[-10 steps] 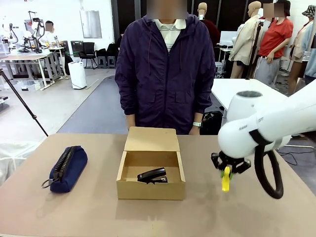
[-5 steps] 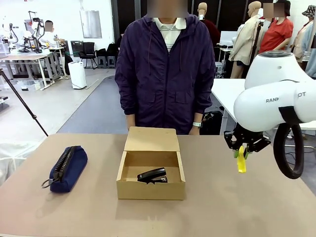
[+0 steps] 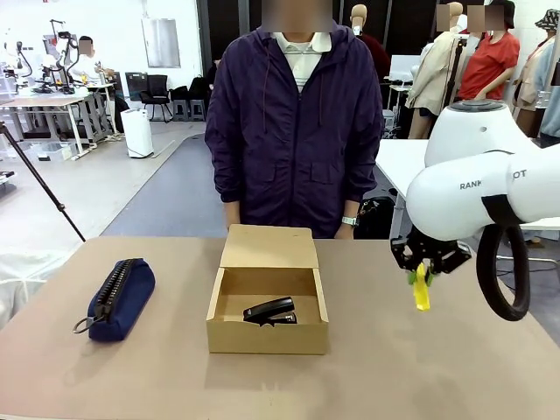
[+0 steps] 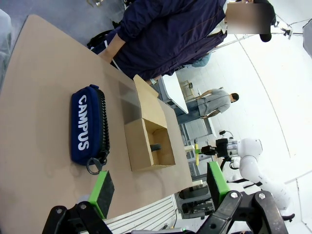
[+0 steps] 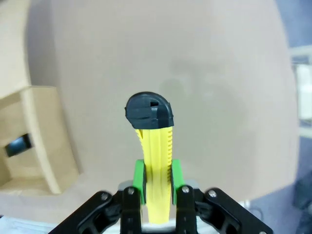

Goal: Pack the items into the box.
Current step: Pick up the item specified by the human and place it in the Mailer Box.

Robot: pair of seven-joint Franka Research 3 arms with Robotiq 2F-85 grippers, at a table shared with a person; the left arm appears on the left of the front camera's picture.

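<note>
As framed from the front, the tan table spanned the full width, with everything else on or over it. Person in a dark purple jacket stood at the far edge, directly behind the box, arms down at the sides. White right arm came in from the right and hung over the table's right side.

Box sat mid-table, open, with its flap lid hinged on the far side and leaning back toward the person. Navy pencil case lay to the left of the box and apart from it, zipper up, ring pull at the near end. The left wrist view showed "CAMPUS" printed on its side.

Left gripper was held above the near left part of the table, jaws spread wide, nothing between the green pads, with pencil case and box beyond it.

Right gripper was clamped on the utility knife, pads pinching the yellow body. It was over bare table, right of the box and well apart from it.

Black stapler lay flat on the box floor, about mid-box. The knife was held crosswise — black end toward the far side, apparently clear of the tabletop.
</note>
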